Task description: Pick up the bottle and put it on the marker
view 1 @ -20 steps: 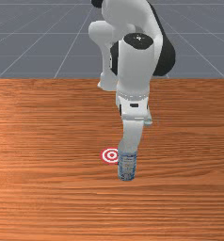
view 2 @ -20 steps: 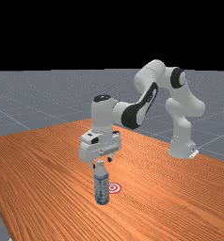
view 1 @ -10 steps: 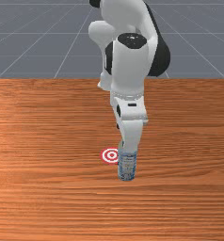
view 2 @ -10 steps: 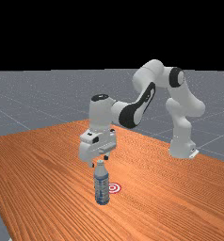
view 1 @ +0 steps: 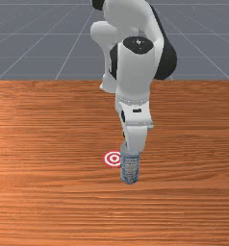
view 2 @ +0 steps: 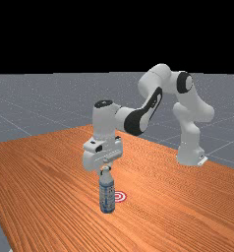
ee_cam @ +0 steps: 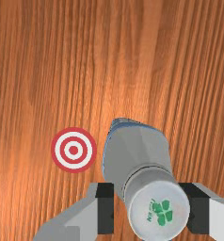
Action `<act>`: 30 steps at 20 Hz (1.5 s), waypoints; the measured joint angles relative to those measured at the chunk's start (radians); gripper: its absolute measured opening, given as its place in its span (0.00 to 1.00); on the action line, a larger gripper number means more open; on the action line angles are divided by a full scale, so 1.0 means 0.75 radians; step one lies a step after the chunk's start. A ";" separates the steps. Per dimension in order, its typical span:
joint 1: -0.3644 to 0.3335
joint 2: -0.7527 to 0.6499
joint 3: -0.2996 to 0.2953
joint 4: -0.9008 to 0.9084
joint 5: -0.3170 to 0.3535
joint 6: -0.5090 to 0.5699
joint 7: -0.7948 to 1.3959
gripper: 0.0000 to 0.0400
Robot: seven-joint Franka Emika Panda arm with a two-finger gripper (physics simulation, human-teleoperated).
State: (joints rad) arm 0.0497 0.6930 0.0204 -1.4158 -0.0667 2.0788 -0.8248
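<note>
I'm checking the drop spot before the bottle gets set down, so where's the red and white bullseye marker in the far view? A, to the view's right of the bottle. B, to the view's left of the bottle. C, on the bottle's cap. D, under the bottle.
A: the bullseye marker lies flat on the wooden table, just to the far view's right of the bottle.

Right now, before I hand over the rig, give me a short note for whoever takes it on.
Hand: at the top of the bottle; I can't tell whether it is shut on it.
Bottle: upright, beside the marker, which is on its front-view left.
Done: the hand is at the bottle. Bottle not on the marker.
Left: check the grip, lift, carry over, set down on the marker, let go.
</note>
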 joint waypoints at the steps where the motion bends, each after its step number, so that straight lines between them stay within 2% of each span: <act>1: 0.000 -0.003 0.000 -0.001 0.000 0.004 0.001 0.45; 4: 0.000 -0.008 0.000 -0.013 -0.002 0.022 0.003 0.46; 6: 0.018 -0.014 -0.055 -0.023 0.049 0.028 0.269 0.46; 7: 0.004 -0.015 -0.070 -0.022 0.063 0.025 0.308 0.45; 9: -0.044 -0.013 -0.087 -0.018 0.075 0.023 0.279 0.45; 11: -0.106 -0.020 -0.051 -0.029 0.036 0.039 -0.002 0.44; 12: -0.116 -0.023 -0.044 -0.031 0.029 0.039 -0.051 0.44; 13: -0.114 0.009 -0.048 0.041 0.030 -0.081 -0.038 0.44; 14: -0.114 -0.007 -0.049 0.020 0.029 -0.103 -0.038 0.43; 17: -0.114 -0.149 -0.050 -0.219 0.025 -0.007 -0.035 0.44; 18: -0.123 -0.217 -0.042 -0.349 0.017 0.127 -0.080 0.44; 20: -0.125 -0.231 -0.043 -0.375 0.038 0.140 -0.049 0.44; 25: -0.121 -0.237 -0.021 -0.386 0.000 0.158 -0.152 0.44; 30: -0.072 -0.236 -0.022 -0.382 0.006 0.145 -0.024 0.44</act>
State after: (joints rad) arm -0.0040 0.5157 0.0035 -1.7024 -0.0620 2.1872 -0.8428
